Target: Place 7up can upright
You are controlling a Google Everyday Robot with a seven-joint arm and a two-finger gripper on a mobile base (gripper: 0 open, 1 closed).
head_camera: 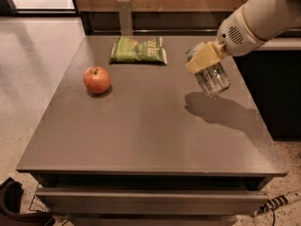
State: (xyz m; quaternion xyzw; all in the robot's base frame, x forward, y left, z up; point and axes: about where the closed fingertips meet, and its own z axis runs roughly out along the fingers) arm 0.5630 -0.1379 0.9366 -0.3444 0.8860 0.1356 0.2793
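Observation:
The 7up can [212, 77] is a silvery can held tilted in the air above the right side of the grey table [141, 135], its lower end pointing down and to the right. My gripper [203, 59] is shut on the can, with a tan finger pad [201, 58] across its upper side. The white arm reaches in from the upper right. The can's shadow lies on the table just below it. The can's logo does not show.
A red apple [97, 79] sits on the left of the table. A green chip bag [138, 50] lies flat at the back middle. A dark counter [277, 79] stands right of the table. A drawer front runs under the table's near edge.

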